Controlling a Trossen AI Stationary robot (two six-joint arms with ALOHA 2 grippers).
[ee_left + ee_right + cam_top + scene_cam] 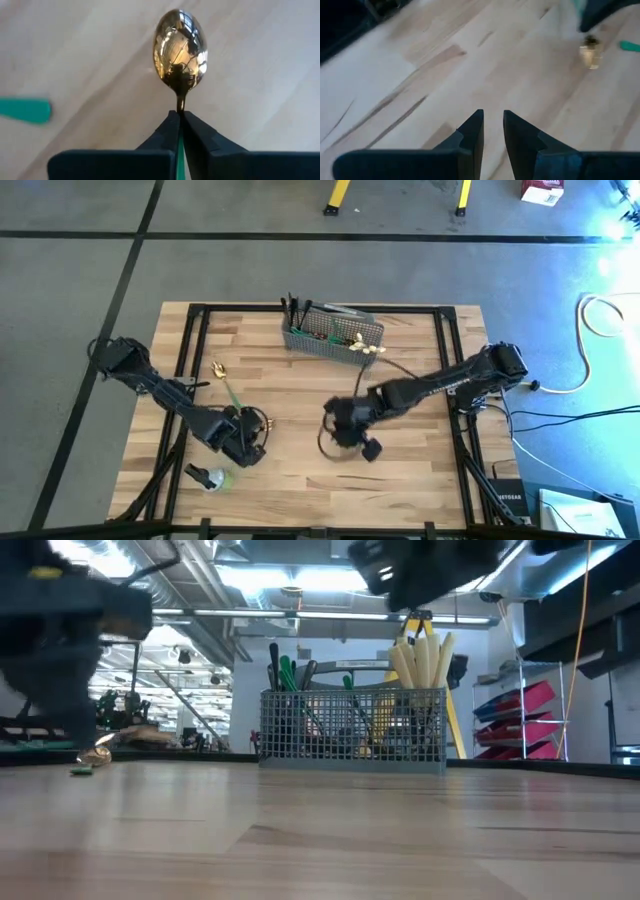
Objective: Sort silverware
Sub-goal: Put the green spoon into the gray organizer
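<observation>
With its fingers pinched tight on the neck of a gold spoon (180, 50), the left gripper (179, 114) is the one doing the work, low over the near-left part of the table (300, 470). Up close in the left wrist view, the bowl stands clear of the fingertips, bright and mirror-smooth. The spoon's long axis runs straight out along the gripper's own line, bowl leading, handle hidden back between the fingers.

It looks light, stiff metal, no flex to worry about, but that polished finish will likely be slippery. The neck is narrow, so the spoon could probably pivot or slide if swung hard. A hold further down the handle would likely be steadier, though this pinch appears centred and square.

Over in the middle of the table the right gripper (345, 430) hovers, its fingers (470, 135) only narrowly apart with nothing between them, bare wood below. It seems to be waiting.

At the far edge stands the mesh basket (332, 340), already carrying cream-handled knives (420, 662) upright at one end and dark forks (275, 670) at the other. Another gold utensil (218, 368) lies loose on the left side of the table, its handle green.

I judge this spoon is bound for the basket, and with the bowl leading it may need turning so the handle drops in first.
</observation>
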